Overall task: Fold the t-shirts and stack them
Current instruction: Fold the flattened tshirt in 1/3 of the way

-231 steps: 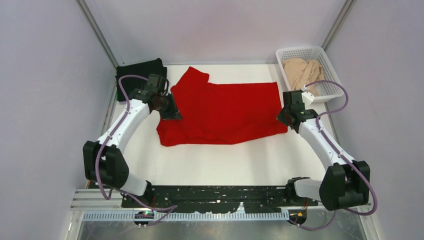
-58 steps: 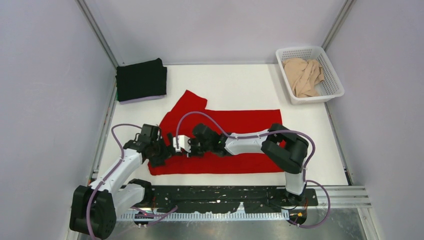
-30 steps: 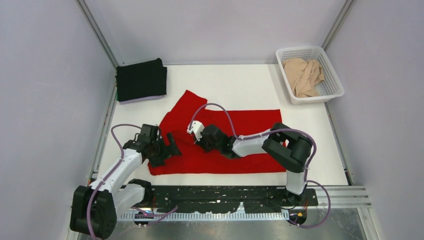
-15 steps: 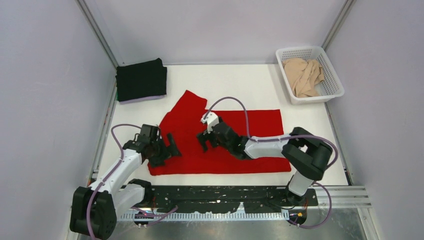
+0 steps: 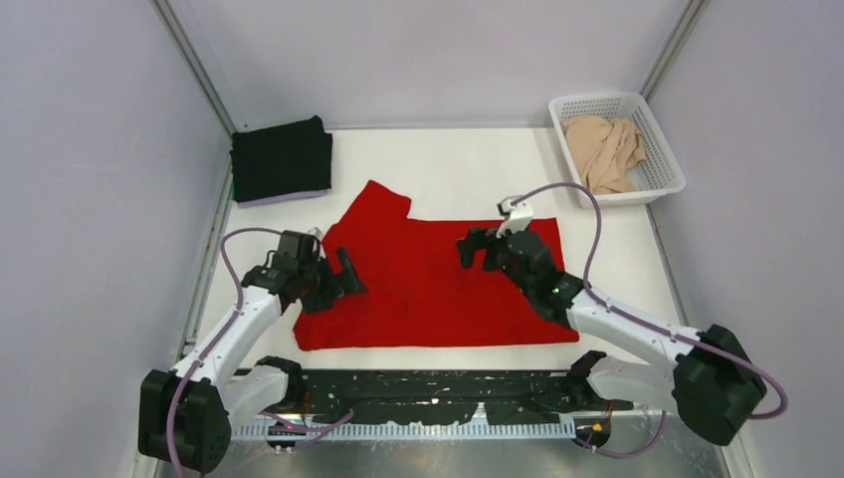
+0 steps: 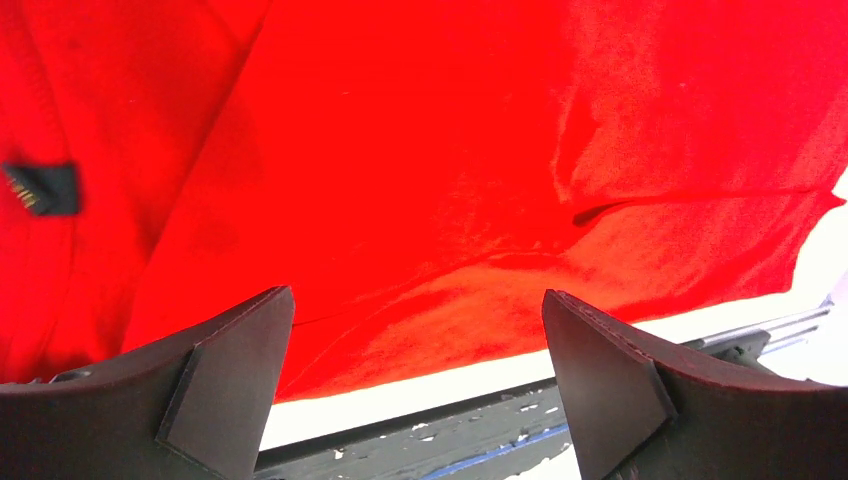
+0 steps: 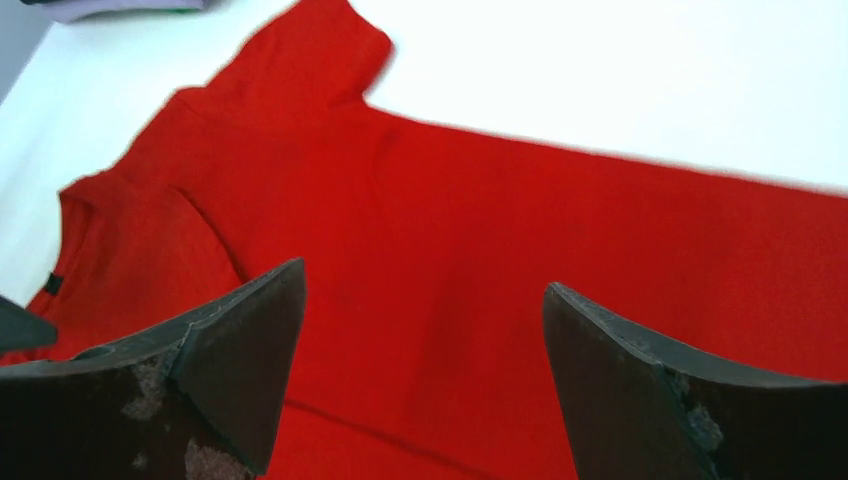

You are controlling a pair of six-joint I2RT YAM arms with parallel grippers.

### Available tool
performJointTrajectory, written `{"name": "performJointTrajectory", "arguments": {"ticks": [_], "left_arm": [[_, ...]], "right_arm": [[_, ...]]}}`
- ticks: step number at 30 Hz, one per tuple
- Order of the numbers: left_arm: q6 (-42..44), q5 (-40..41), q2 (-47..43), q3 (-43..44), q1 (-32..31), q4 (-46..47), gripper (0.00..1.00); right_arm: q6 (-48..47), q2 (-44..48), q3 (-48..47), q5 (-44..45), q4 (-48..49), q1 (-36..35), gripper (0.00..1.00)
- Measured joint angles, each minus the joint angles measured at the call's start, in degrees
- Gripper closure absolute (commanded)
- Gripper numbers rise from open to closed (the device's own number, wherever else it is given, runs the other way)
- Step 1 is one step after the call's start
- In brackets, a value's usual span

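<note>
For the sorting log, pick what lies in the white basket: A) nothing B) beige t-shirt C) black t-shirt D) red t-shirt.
B: the beige t-shirt lies crumpled in the white basket; the red t-shirt and black t-shirt lie outside it.

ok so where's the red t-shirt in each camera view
Top external: the red t-shirt lies flat at the picture's centre, its sleeve at the upper left.
Left wrist: it fills nearly the whole frame.
Right wrist: it fills the lower frame, with the same sleeve at the top.
Shared landmark: the black neck label, at the left edge in both wrist views; not discernible from above.
</note>
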State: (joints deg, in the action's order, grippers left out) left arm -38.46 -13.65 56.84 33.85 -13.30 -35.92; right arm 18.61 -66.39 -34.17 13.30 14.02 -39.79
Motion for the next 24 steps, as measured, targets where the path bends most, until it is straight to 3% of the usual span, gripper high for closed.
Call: {"name": "performJointTrajectory", "arguments": {"ticks": [4, 9, 14, 24], "left_arm": [[0.0, -0.6, 5.9, 3.6, -3.4, 3.0, 0.01], [0.1, -1.4, 16.3, 7.0, -8.4, 7.2, 0.01], [-0.1, -2.4, 23.8, 7.3, -9.6, 9.7, 0.01], [-2.1, -4.5, 21.1, 3.1, -9.8, 16.0, 0.01]], "right_arm": [[5.8, 8.6, 8.2, 1.5, -5.3, 1.4, 0.05], [9.7, 11.2, 10.3, -0.7, -13.6, 2.1, 0.05], [12.6, 11.1, 12.3, -1.3, -20.5, 2.1, 0.05], [19.5, 9.9, 13.9, -1.0, -25.5, 2.1, 0.04]]}}
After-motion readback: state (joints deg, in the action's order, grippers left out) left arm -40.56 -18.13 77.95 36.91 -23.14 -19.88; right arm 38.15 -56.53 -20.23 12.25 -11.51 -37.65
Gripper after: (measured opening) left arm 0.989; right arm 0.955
